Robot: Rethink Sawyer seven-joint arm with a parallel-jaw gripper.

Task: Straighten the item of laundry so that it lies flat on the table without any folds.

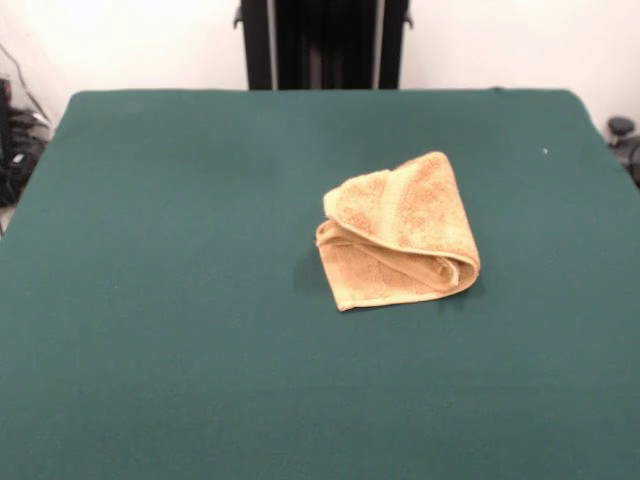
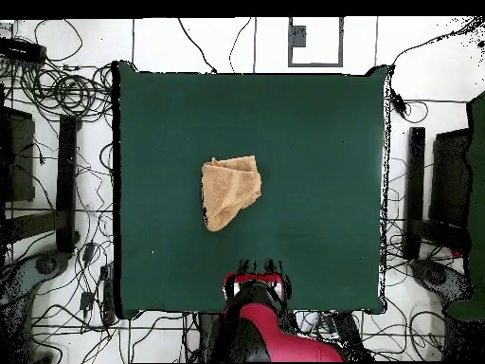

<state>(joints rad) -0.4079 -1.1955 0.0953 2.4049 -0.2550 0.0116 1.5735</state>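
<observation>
Overhead view: arm (image 2: pixel 260 327) pulled back at the tabletop (image 2: pixel 322 142) edge nearest the robot base. Gripper (image 2: pixel 260 268) barely pokes over that edge; can't tell whether the jaws are open or closed. It holds nothing and touches nothing, well apart from the towel (image 2: pixel 230 191). Towel sits near the tabletop middle, folded over on itself into a rough wedge, not flat. Front view: towel (image 1: pixel 398 232) shows a top layer doubled over a lower one, rolled fold along its near-right side. Pedestal (image 1: pixel 322 44) at the far edge.
</observation>
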